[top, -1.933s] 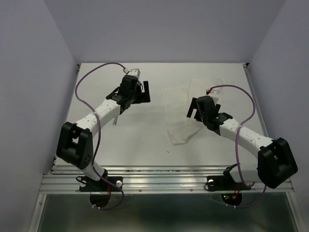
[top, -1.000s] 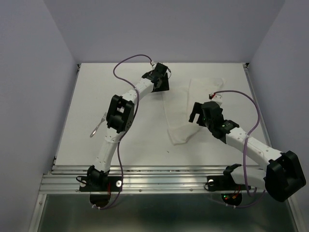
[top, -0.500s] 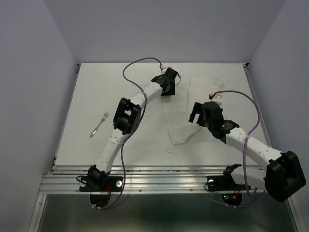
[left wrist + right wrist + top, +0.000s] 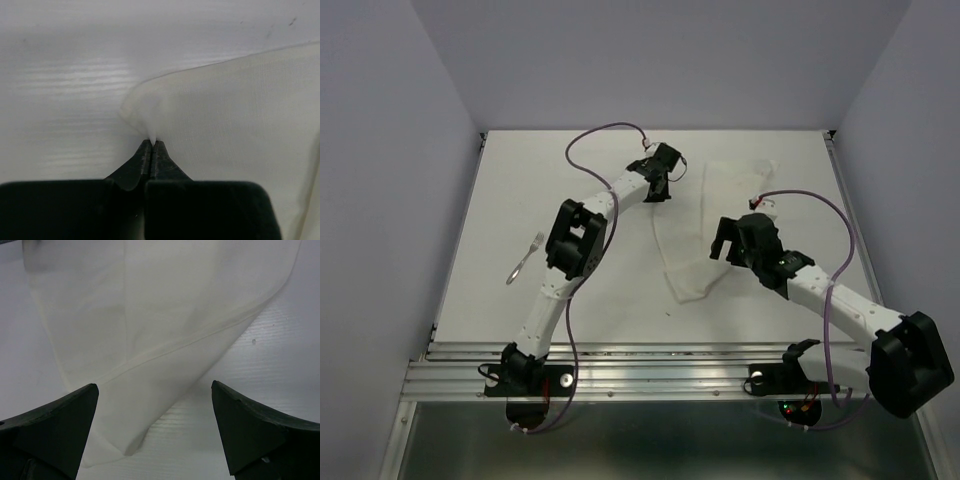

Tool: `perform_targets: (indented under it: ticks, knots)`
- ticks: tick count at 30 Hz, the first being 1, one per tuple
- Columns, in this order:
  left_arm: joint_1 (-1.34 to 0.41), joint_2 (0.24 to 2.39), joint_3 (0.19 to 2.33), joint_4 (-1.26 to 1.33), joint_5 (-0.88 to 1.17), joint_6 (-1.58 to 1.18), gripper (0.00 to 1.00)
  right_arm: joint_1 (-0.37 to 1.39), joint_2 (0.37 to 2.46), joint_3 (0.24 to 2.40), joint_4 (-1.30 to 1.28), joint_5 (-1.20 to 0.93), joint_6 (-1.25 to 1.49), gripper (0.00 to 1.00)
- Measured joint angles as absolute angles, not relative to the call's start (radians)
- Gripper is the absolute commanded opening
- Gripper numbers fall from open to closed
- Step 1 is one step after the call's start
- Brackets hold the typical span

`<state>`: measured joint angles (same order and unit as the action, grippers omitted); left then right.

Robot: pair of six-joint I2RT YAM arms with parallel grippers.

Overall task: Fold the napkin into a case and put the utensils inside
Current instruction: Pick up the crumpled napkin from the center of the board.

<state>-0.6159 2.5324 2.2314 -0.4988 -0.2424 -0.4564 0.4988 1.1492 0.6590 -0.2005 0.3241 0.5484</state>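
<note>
Left gripper [image 4: 152, 144] pinches a corner of the thin, see-through white napkin [image 4: 230, 120]; right gripper [image 4: 154, 390] hangs wide open above it.

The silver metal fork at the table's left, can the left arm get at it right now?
Probably not yet: the left gripper is shut on a corner of the thin white napkin; the silver fork itself lies uncovered.
</note>
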Motion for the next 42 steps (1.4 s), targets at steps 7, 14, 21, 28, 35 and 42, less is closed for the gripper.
perform_targets:
  ticks: [7,14,21,28,35,42]
  knots:
    - [-0.552,2.22,1.739,-0.439,-0.209,-0.489,0.0,0.619,1.237,0.699,-0.201,0.302,0.486,0.85]
    - [-0.525,2.032,1.501,-0.375,-0.141,-0.534,0.0,0.882,1.33,0.752,-0.189,0.311,0.385,0.66]
    - [-0.537,2.03,1.487,-0.339,-0.103,-0.544,0.0,1.008,1.424,0.76,-0.187,0.324,0.302,0.57]
    - [-0.537,2.03,1.487,-0.331,-0.089,-0.544,0.0,1.048,1.517,0.763,-0.194,0.334,0.265,0.57]
    - [-0.537,2.03,1.487,-0.33,-0.078,-0.544,0.0,1.063,1.562,0.786,-0.192,0.368,0.262,0.26]
    - [-0.536,2.03,1.487,-0.329,-0.072,-0.537,0.0,1.068,1.52,0.797,-0.193,0.458,0.304,0.01]
